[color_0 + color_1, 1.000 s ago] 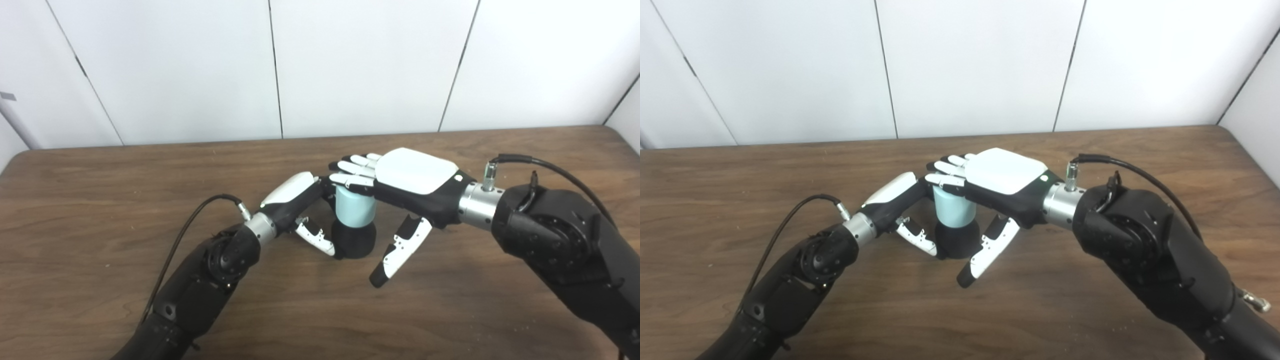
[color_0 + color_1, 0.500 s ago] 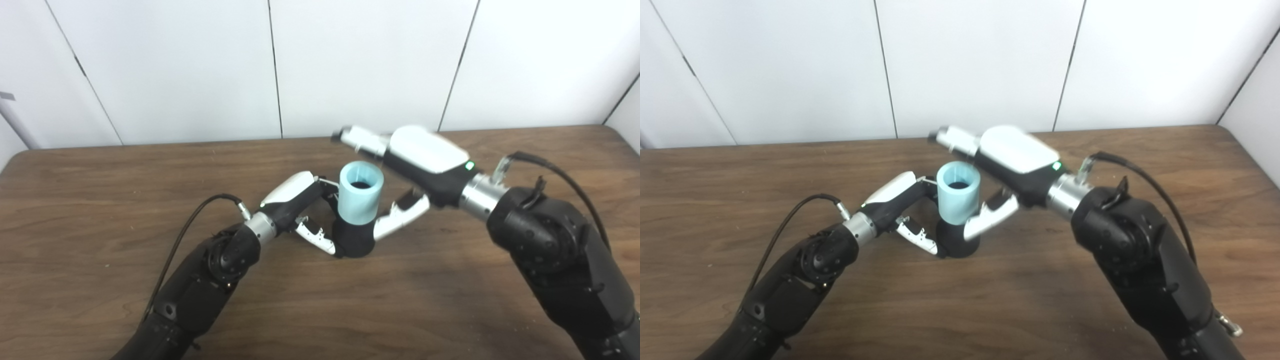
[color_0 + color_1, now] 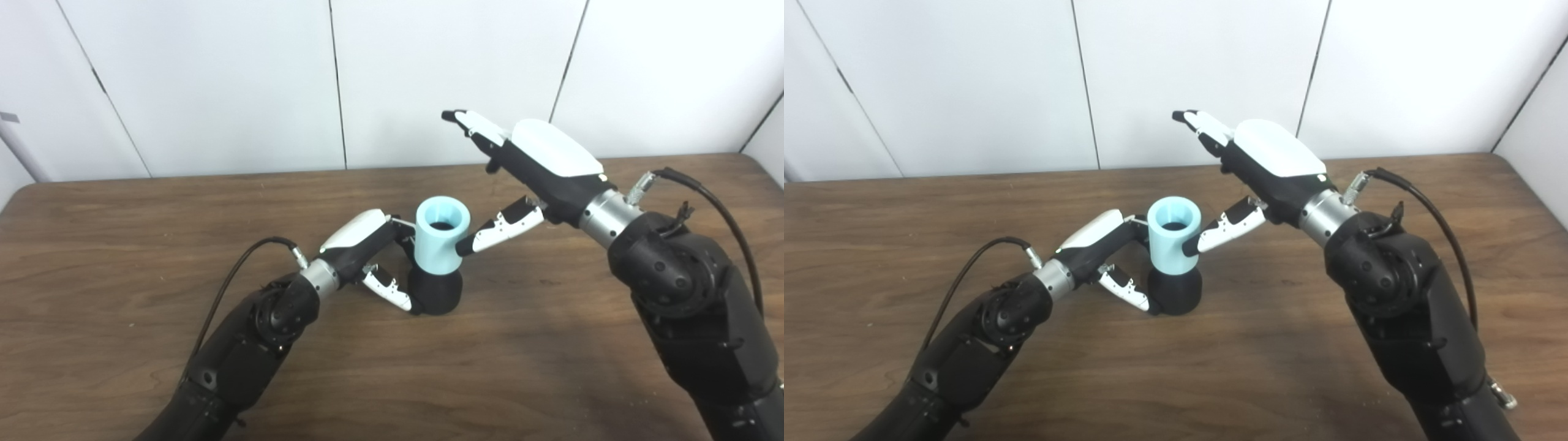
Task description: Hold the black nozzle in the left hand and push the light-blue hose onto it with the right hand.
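Note:
A black nozzle stands upright on the brown table, near its middle. A short light-blue hose sits on top of the nozzle, its open end facing up. My left hand is wrapped around the black nozzle from the left, thumb at its front and fingers behind. My right hand hangs open above and to the right of the hose, fingers stretched up and away. Its thumb tip lies close to the hose's right side; contact cannot be told.
White wall panels rise behind the table's far edge. Both forearms reach in from the near corners, each with a black cable looping off its wrist.
My right hand has lifted off the top of the hose and swung up and to the right. The hose's open top now shows. My left hand has stayed on the nozzle.

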